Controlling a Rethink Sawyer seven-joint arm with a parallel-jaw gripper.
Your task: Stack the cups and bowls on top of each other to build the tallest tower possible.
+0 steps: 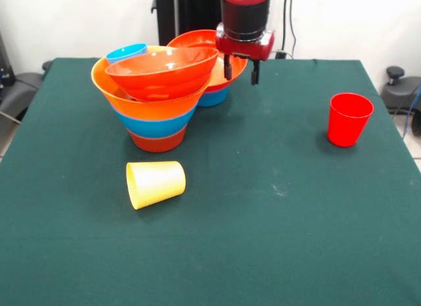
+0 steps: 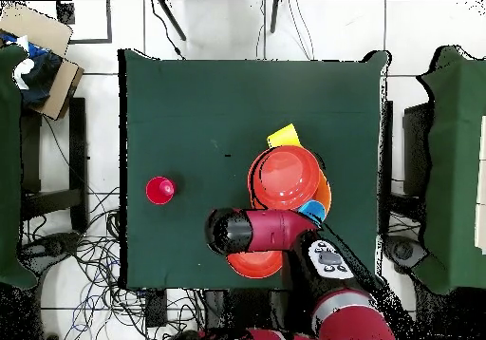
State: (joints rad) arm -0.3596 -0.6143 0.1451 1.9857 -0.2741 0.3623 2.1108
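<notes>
Hanging over the back of the green surface (image 1: pixel 276 240), the claw (image 1: pixel 241 70) had its two dark fingers pointing down with a clear gap between them, and nothing was held. It hovered right in front of the rear pile, a wide red-orange bowl (image 1: pixel 200 39) seated in a blue bowl (image 1: pixel 214 97).

And the tower (image 1: pixel 158 95) stood just beside that pile, toward the left of the front view: a red-orange bowl at the base (image 1: pixel 156 142), a blue bowl (image 1: pixel 154 125) above it, the huge orange bowl (image 1: pixel 148 105) above that, and a shallow red-orange bowl (image 1: pixel 161 72) resting tilted in its mouth. A light blue cup (image 1: pixel 126 52) peeked over the orange rim at the back.

Out front, the yellow cup (image 1: pixel 156 183) lay on its side, mouth facing left, near the tower but not touching it. Well apart on the right, the red cup (image 1: pixel 348 118) stood upright, mouth up.

From overhead, the arm (image 2: pixel 275 232) reached across the rear pile, the tower (image 2: pixel 289 177) showed as a round red-orange disc with the yellow cup (image 2: pixel 283 136) just beyond, and the red cup (image 2: pixel 159 190) sat alone
</notes>
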